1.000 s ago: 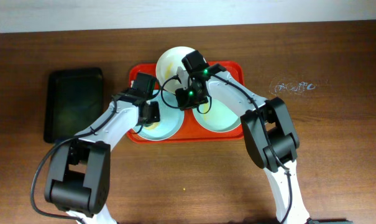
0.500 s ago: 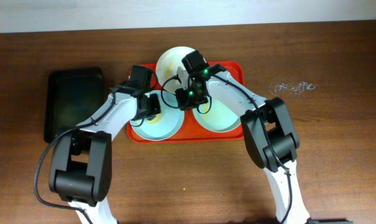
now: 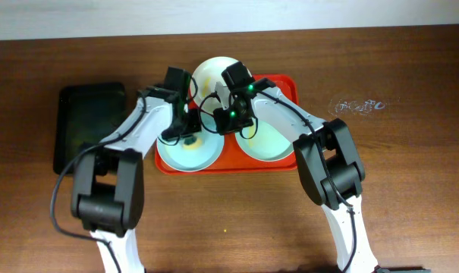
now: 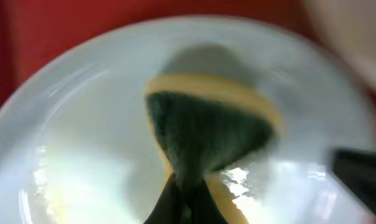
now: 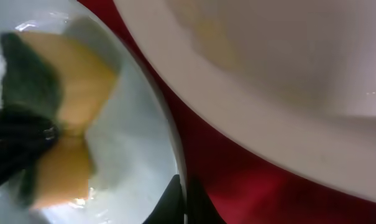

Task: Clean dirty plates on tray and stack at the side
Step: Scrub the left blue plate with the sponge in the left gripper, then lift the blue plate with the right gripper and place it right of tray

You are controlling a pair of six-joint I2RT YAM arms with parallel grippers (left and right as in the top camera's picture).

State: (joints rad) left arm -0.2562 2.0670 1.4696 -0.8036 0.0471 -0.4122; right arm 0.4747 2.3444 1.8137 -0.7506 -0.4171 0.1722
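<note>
**Item 1, left gripper point(image 4: 186, 190).** Jaws clamped on a sponge point(image 4: 206, 124), yellow with a dark green scouring face. It is pinched at the waist so both ends flare. I hold it over the well of the mint-blue plate point(image 4: 69, 124). Blur keeps me from telling whether it touches.

**Item 2, right gripper point(image 5: 180, 198).** Fingers drawn together on that same plate's rim. I read this as steadying it.

**Item 3, cream-white plate point(image 5: 287, 74).** Faint yellowish smear. It lies just beside the held plate and reaches past the tray's far edge.

**Item 4, second mint-blue plate point(image 3: 268, 142).** On the tray's right half, partly under my right arm.

**Item 5, tray point(image 3: 229, 164).** Red-orange, mid-table, with all three plates on it. Nothing is stacked at the side yet.

**Item 6, black tray point(image 3: 89, 125).** Well to the left, apart.

**Step in hand.** Scrubbing the first plate, early in the job.

**Next move.** I judge it calls for carrying the sponge off the plate to the left while the rim grip holds. The plate can then be lifted off to the side.
</note>
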